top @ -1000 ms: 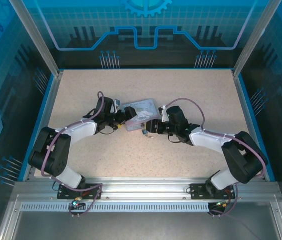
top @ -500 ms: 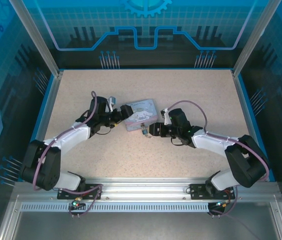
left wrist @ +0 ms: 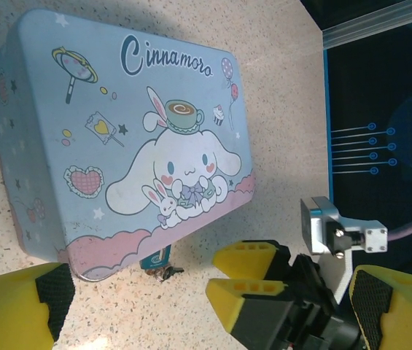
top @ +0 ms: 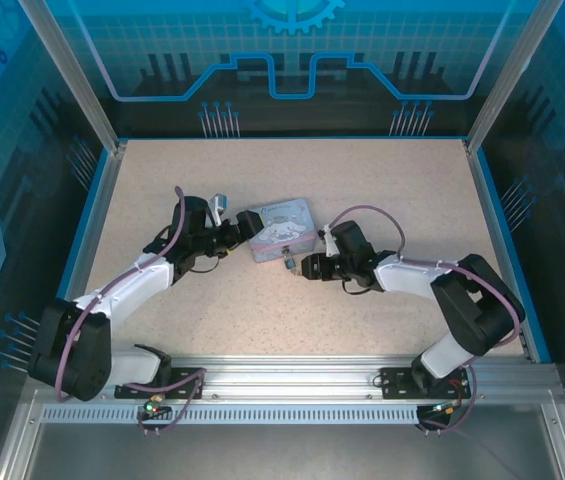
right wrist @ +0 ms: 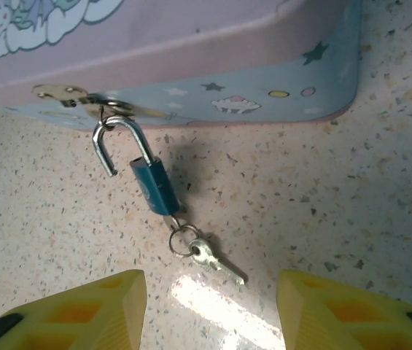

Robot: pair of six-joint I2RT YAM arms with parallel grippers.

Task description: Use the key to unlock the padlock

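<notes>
The tiny blue padlock [right wrist: 154, 186] hangs by its thin shackle [right wrist: 111, 142] from the hasp of the lavender cartoon tin [right wrist: 213, 58]; one shackle end stands free of the body. Below it, a small ring joins the padlock's bottom to the key [right wrist: 219, 262], which lies flat on the table. My right gripper [right wrist: 213, 321] is open just short of the key, with nothing between its yellow fingers [right wrist: 82, 313]. From above, the right gripper [top: 300, 266] sits at the tin's front edge by the padlock [top: 288, 262]. My left gripper [top: 235, 238] is open beside the tin's left end.
The tin [left wrist: 118, 138] lies flat with its lid up, mid-table. In the left wrist view the padlock [left wrist: 154, 260] peeks out under the tin's front edge, with the right gripper's fingers [left wrist: 253, 292] close by. Speckled tabletop [top: 292, 310] lies in front, blue walls around.
My left arm has swung out to the left and its gripper has drawn back slightly from the tin's end. The right gripper stays by the padlock.
</notes>
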